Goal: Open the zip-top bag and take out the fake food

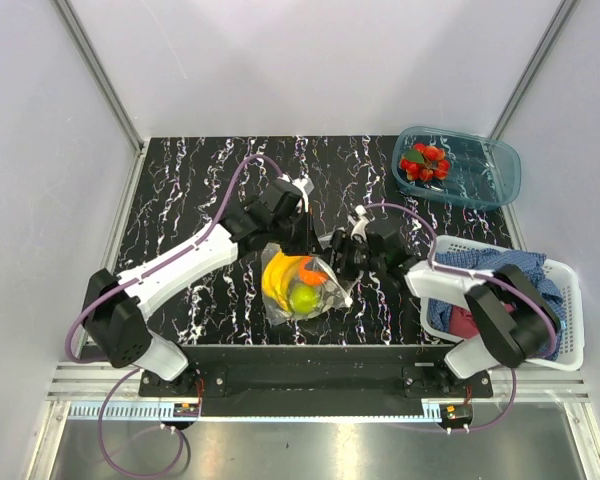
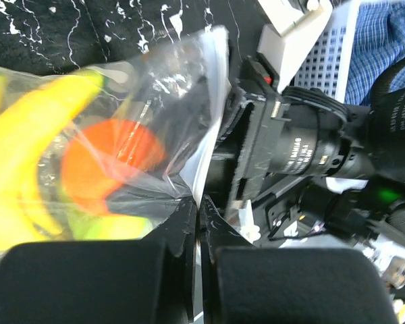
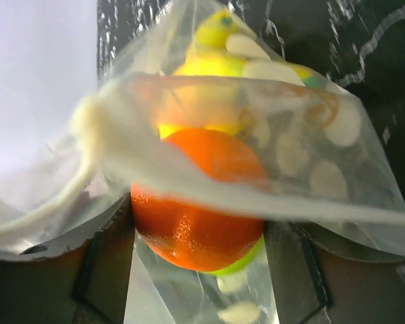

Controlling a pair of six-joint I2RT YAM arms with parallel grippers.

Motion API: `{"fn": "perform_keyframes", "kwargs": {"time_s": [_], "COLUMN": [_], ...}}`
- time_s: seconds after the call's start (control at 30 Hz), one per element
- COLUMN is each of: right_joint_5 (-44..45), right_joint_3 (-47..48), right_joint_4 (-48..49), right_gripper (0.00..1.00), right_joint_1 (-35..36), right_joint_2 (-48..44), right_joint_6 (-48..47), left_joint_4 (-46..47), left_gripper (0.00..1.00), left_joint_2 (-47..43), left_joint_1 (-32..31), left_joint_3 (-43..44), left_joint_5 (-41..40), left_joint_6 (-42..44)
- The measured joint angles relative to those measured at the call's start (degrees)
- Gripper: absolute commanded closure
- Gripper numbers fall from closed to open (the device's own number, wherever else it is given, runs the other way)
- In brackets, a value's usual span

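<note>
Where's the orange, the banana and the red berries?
orange [image 3: 196, 209]: right wrist view, its round front.
banana [image 1: 276, 276]: top view, its curved middle.
berries [image 1: 425, 162]: top view, middle of the bunch.

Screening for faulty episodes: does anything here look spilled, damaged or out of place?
Nothing stands out. The bag sits crumpled mid-table with the banana, orange and green fruit inside; the berries rest in the tray.
</note>
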Motion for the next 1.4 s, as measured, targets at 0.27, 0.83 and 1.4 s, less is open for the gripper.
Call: {"fn": "perform_keyframes", "kwargs": {"time_s": [0.27, 0.83, 1.4], "right_joint_5": [2.25, 15.50, 25.11], "right_joint_3": [-4.61, 19.37, 49.92], "right_joint_4": [-9.49, -43.67, -53.99], "right_gripper": [0.93, 0.93, 0.92], "right_joint_1": [0.02, -0.02, -34.07], "right_joint_2": [-9.64, -22.82, 4.70], "right_joint_6": [-1.36, -8.98, -18.73], "left_joint_4": [-0.76, 0.09, -0.26], "left_gripper": [1.00, 1.00, 1.00], "left_joint_2": [-3.93, -7.13, -7.63], "left_joint_1": [-0.17, -0.13, 0.59], "left_joint_3": [-0.24, -3.69, -5.31], "left_joint_5": [-0.02, -4.52, 0.50], "left_joint_6": [2.97, 2.01, 12.41]}}
